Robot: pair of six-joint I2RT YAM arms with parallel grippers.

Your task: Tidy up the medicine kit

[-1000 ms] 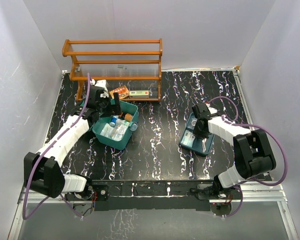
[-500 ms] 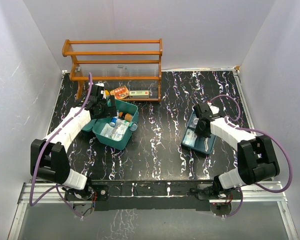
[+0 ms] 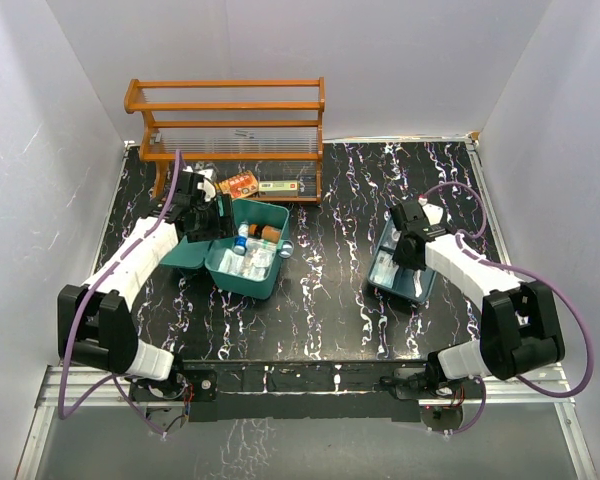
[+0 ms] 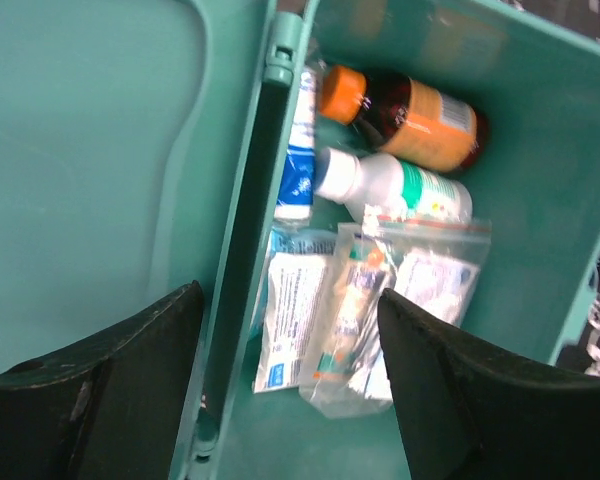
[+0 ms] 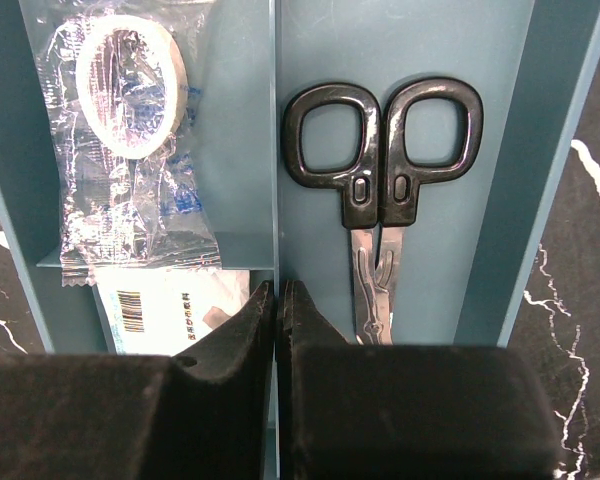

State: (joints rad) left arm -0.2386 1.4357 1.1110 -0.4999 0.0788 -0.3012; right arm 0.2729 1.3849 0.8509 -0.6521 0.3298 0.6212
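The teal medicine kit box (image 3: 242, 285) stands open at left centre, its lid (image 3: 183, 258) lying to the left. In the left wrist view the box (image 4: 540, 150) holds a brown bottle with an orange cap (image 4: 410, 110), a white bottle (image 4: 390, 190) and bagged packets (image 4: 400, 290). My left gripper (image 3: 212, 222) is open, its jaws either side of the hinge edge (image 4: 290, 300). The darker insert tray (image 3: 420, 285) sits at right. My right gripper (image 3: 408, 245) is shut on the tray's middle divider (image 5: 276, 150), beside black-handled scissors (image 5: 380, 160) and a bagged tape roll (image 5: 130, 85).
An orange wooden shelf rack (image 3: 230, 130) stands at the back left, with an orange box (image 3: 240, 183) and a white box (image 3: 278, 186) under it. White walls close in the black marbled table on three sides. A white barcoded packet (image 5: 160, 305) lies in the tray.
The kit box has shifted right and turned squarer, with the lid lying further to the left. My left gripper followed over its hinge edge. My right gripper and the tray shifted slightly right.
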